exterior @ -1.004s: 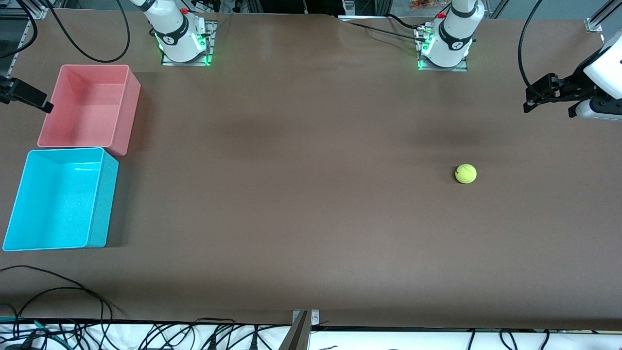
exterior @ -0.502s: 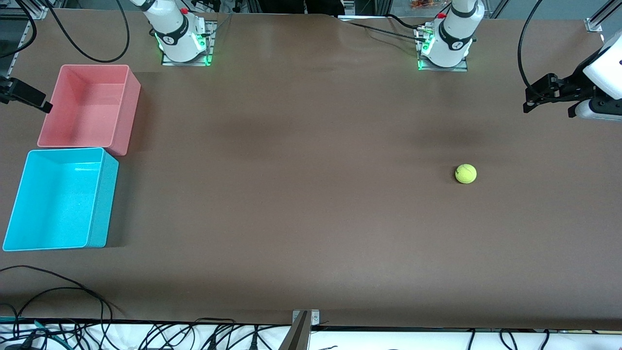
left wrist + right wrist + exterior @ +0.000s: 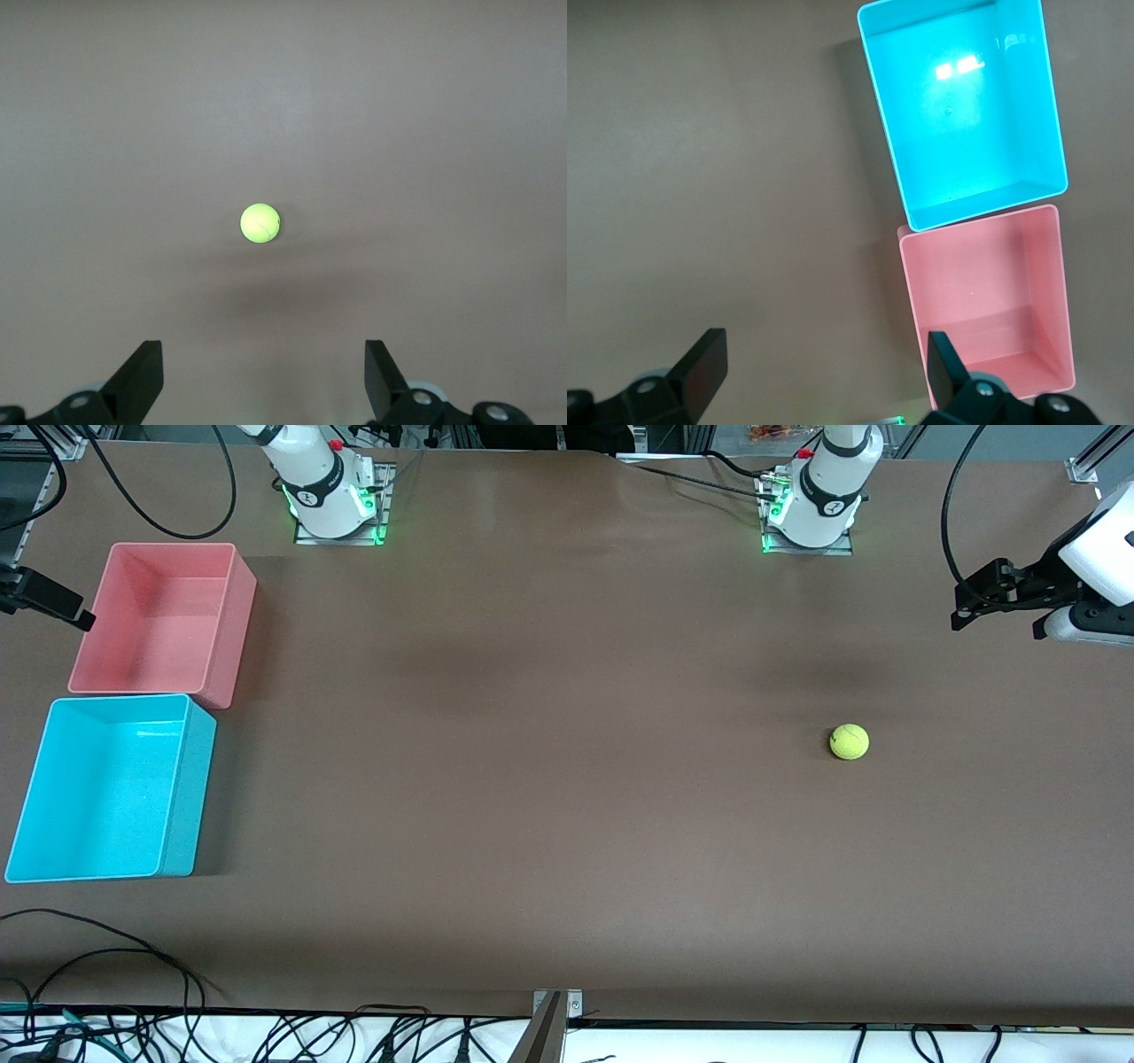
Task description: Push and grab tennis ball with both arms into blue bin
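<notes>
1. Front view: the tennis ball (image 3: 850,741) is a small fuzzy yellow-green thing with a little dark mark on it, sitting alone on the brown table (image 3: 549,779) toward the left arm's end, with bare tabletop all round it. The blue bin (image 3: 111,788) is way off at the right arm's end, close to the table edge, nothing in it. A pink bin (image 3: 164,618) sits just beside it, farther from the camera, also with nothing in it. The left gripper (image 3: 966,607) hangs up in the air over the left arm's end of the table, holding nothing. The right gripper (image 3: 53,607) just pokes in at the frame edge beside the pink bin. Loose cables (image 3: 106,948) trail along the near edge by the blue bin.

2. Left wrist view: looks straight down on the ball (image 3: 260,222), its faint seam showing. The left gripper's (image 3: 264,385) fingers (image 3: 142,376) are spread wide, well apart from the ball.

3. Right wrist view: the right gripper (image 3: 819,376) is spread wide too, gripping nothing, up over the table beside both bins, the blue bin (image 3: 873,106) and the pink bin (image 3: 908,310).
</notes>
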`<state>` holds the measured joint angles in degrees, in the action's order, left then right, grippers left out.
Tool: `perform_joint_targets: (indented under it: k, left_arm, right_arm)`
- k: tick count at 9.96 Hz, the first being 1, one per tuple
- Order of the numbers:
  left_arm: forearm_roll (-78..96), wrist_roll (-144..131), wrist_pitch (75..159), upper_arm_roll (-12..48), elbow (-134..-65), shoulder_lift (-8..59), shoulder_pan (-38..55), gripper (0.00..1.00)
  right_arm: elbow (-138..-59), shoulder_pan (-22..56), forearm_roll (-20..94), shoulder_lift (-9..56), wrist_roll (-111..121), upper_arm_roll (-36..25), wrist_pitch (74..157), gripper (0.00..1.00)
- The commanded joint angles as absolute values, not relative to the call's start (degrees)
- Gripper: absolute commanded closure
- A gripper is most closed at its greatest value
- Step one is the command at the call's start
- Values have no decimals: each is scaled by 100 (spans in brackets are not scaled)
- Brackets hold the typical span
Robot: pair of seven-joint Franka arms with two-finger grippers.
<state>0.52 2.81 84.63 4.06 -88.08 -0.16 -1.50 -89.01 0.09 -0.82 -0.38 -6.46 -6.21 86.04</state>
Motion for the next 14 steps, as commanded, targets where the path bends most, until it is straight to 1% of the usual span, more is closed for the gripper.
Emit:
perform_joint_targets:
  k: [1,14]
  left_arm:
    - [-88,325,8350,439,-8569,105,-149,0]
    - [-79,325,8350,440,-8561,105,-123,0]
  right_arm:
    - [-8763,-26,17,-18,-589,-703,8517,0]
    - [-8763,-26,105,-26,-580,-791,8508,0]
